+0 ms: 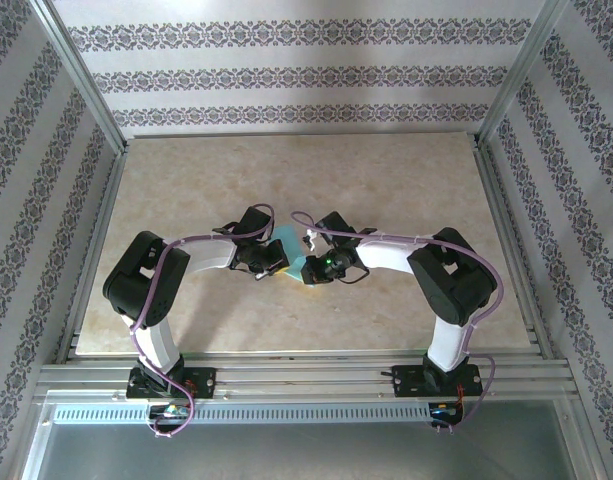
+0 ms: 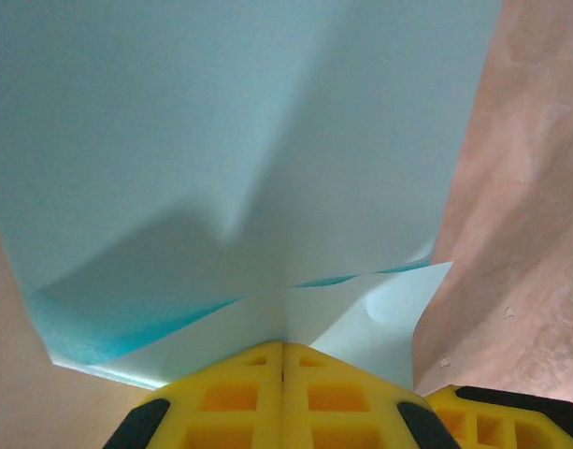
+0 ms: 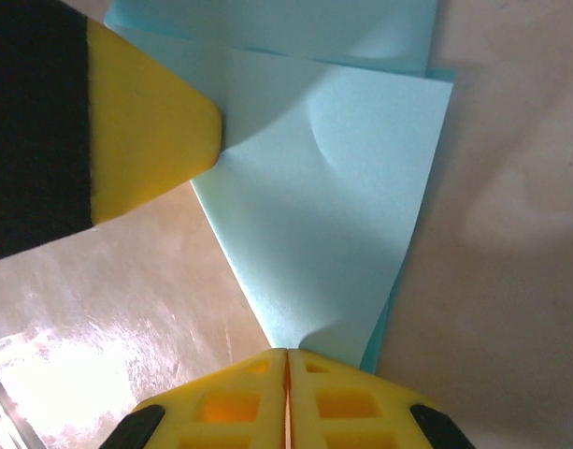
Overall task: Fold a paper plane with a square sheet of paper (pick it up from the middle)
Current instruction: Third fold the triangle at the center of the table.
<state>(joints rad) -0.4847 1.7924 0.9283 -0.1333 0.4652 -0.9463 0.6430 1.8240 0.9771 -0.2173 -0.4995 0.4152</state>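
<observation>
Partly folded square sheet of paper (image 1: 290, 252) at centre of top frame, between arms. Left gripper clamped shut on it at lower edge, right gripper (image 3: 288, 357) slightly open at pointed corner. Both equally near.

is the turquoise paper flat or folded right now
Folded: the thin turquoise-blue paper sheet lies in overlapping layers with a diagonal edge.

one turquoise sheet of paper (image 1: 294, 258), two robot arms (image 1: 151, 290) (image 1: 451, 285), one table (image 1: 286, 170)
</observation>
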